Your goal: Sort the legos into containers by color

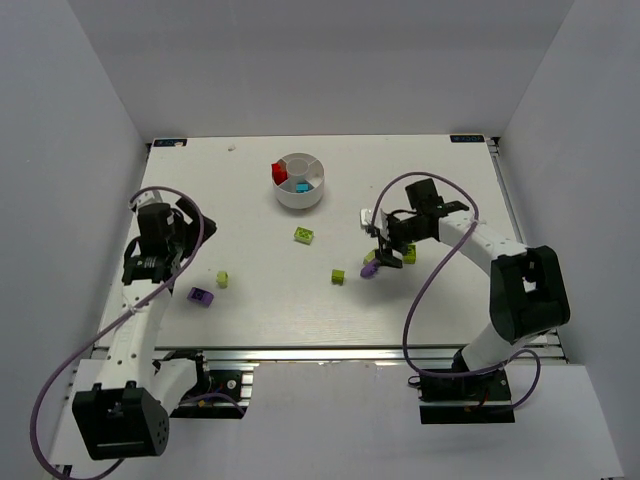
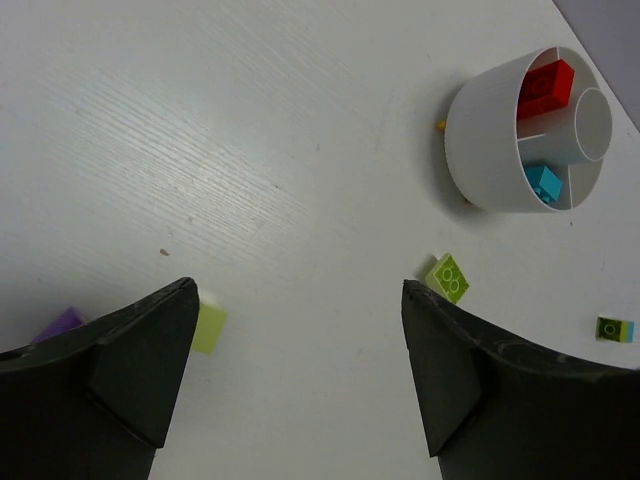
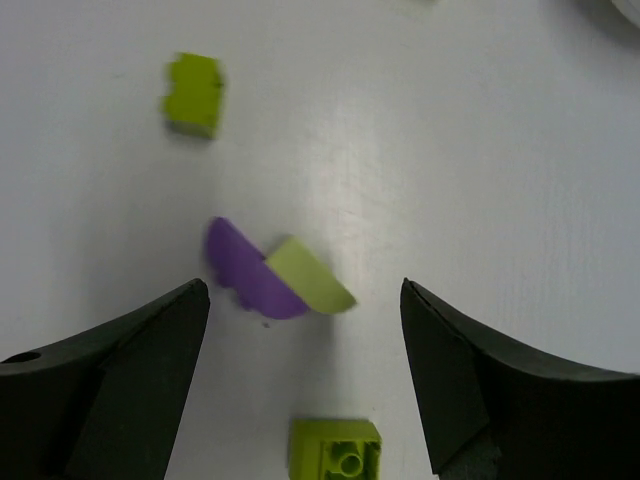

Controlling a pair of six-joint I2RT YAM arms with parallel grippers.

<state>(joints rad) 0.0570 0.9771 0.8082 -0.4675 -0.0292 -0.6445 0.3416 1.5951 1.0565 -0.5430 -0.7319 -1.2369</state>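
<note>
Dish (image 1: 300, 199): white, round, upper centre of top view. A red brick (image 1: 279, 172) lies in its left wedge, a cyan brick (image 1: 301, 186) in its lower wedge.
Right gripper (image 3: 303, 292): jaws wide, over a purple brick (image 3: 243, 268) touching a lime piece (image 3: 312, 277), right of centre.
Left gripper (image 2: 298, 290): jaws wide, holding nothing, lower left.
Loose lime bricks (image 1: 304, 236): scattered mid-frame.
Second purple brick (image 1: 201, 295): lower left.

A white table (image 1: 270, 310) with a faint streaked grain spreads under and ahead of the left fingers (image 2: 130, 360), catching a soft sheen there. Plain pale grey walls (image 1: 330, 60) close it in on the far side and both flanks. An aluminium rail (image 1: 330, 354) runs along its near edge, behind the fingers.
</note>
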